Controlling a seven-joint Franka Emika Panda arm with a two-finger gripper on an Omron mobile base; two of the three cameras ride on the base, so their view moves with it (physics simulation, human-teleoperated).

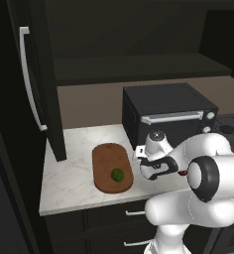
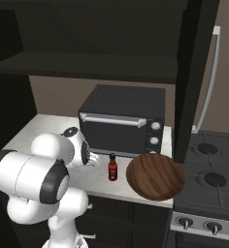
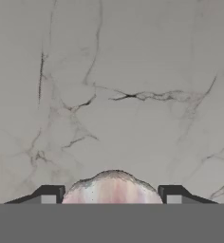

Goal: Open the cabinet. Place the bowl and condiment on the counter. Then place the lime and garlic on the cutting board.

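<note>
The garlic sits squarely between the two dark fingertips of the gripper in the hand view, each tip close against one flank of the bulb, so the jaws look closed on it, low over the white-grey marbled counter. The bulb is pale pinkish-white with faint rosy streaks and a rounded, slightly bumpy crown (its lower half is cut off at the frame's edge). From the left base view the hand hangs just right of the cutting board, a reddish-brown oblong with rounded ends, where the dark-green lime lies near the front end. In the right base view the red condiment bottle with its black cap stands upright on the counter in front of the black toaster oven, and the grained brown bowl rests just to its right. The cabinet door stands open. No writing can be read on the bottle or the oven.
</note>
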